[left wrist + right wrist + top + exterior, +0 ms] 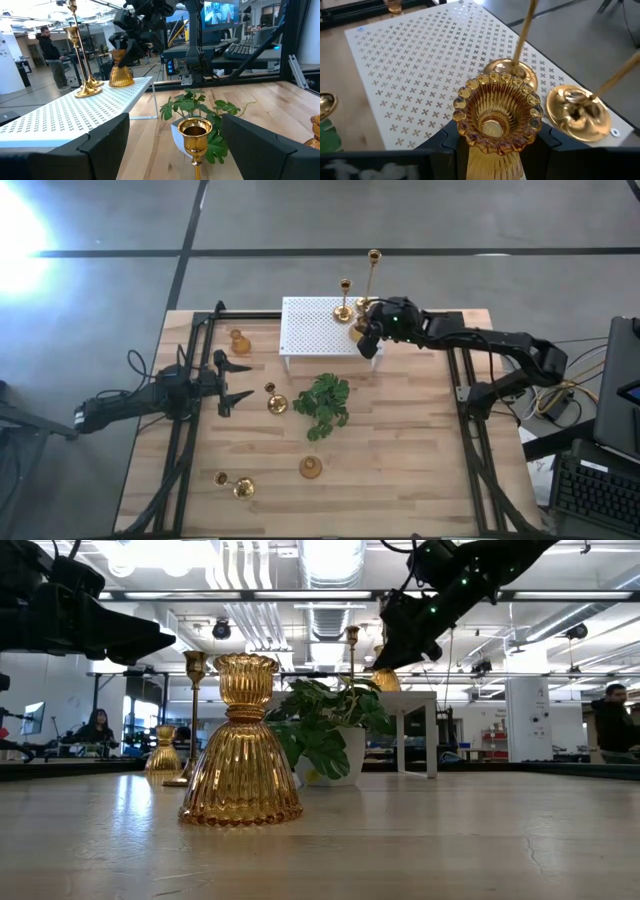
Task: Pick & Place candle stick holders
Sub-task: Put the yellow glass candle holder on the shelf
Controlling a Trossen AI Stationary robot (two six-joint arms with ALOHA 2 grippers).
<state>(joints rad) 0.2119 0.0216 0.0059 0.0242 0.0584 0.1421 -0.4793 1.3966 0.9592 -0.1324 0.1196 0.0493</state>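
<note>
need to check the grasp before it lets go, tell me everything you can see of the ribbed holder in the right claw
The ribbed holder looks like amber-gold ribbed glass or metal: a scalloped, beaded rim around an open cup, a narrow neck, and a flared bell-shaped body. It stands upright, gripped at the neck between the right claw fingers. It is at the corner of the white perforated stand, beside the round bases of two tall thin gold holders. Whether its base already rests on the stand cannot be told.

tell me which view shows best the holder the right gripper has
The right wrist view: the ribbed holder fills it, clamped between the right gripper fingers. The left wrist view shows it small on the white stand; the high view shows it only partly.
</note>
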